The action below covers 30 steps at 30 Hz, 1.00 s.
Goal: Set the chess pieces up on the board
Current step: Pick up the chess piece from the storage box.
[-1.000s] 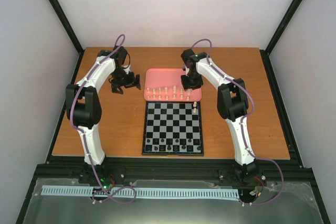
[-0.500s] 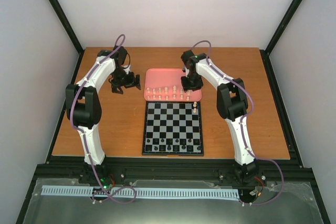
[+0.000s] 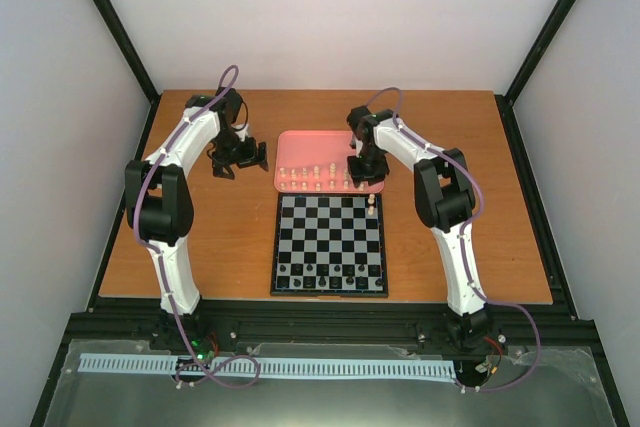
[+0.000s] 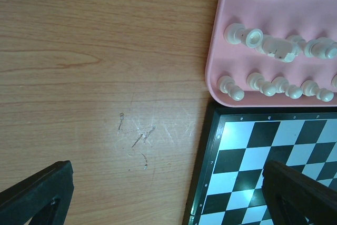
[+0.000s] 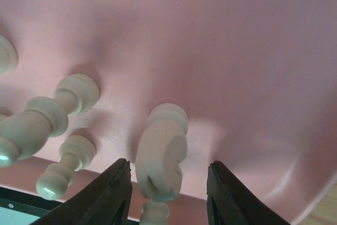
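Observation:
The chequered board [image 3: 330, 244] lies in the middle of the table, with two cream pieces [image 3: 372, 205] at its far right corner. Several more cream pieces [image 3: 318, 177] stand in the pink tray [image 3: 300, 142] behind it. My right gripper [image 3: 364, 169] is low over the tray's right end. In the right wrist view it [image 5: 167, 193] is open, its fingers [image 5: 108, 196] either side of a cream knight [image 5: 160, 156] without gripping it. My left gripper [image 3: 238, 159] is open and empty over bare table left of the tray, and it shows in its wrist view [image 4: 167, 196].
Small black pieces [image 3: 330, 277] line the board's near rows. The left wrist view shows the board's corner [image 4: 247, 162], the tray's edge [image 4: 226, 3] and cream pieces [image 4: 274, 48], all standing. Other cream pieces [image 5: 50, 114] stand close left of the knight.
My right gripper has moved a little toward the tray's near right corner and lower. The left arm has not moved.

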### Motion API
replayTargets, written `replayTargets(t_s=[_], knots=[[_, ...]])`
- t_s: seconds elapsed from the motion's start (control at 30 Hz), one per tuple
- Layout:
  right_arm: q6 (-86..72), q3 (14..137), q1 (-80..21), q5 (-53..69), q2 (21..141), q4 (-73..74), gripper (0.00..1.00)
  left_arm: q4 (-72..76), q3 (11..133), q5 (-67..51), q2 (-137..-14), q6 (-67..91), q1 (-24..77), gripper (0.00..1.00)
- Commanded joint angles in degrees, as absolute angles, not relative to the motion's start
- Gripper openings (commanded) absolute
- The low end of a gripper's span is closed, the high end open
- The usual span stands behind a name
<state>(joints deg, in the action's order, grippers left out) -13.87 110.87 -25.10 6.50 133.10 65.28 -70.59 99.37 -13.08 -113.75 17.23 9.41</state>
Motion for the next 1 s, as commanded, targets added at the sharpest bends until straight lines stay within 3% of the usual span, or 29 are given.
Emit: replayTargets(t_s=[0.0, 0.47, 0.97], knots=[[-14.76, 111.06, -24.87, 7.52, 130.48, 64.49, 0.39, -70.86, 100.37, -13.01, -113.57, 16.26, 9.58, 1.0], [-14.37, 110.14, -25.22, 7.56, 127.88, 66.72, 0.25, -70.79, 99.79, -12.86, -113.2, 16.3, 9.58, 1.0], [-14.15, 109.28, -25.92, 8.61, 128.82, 66.32, 0.27, -70.56, 98.92, -12.4, -112.13, 16.21, 9.58, 1.0]])
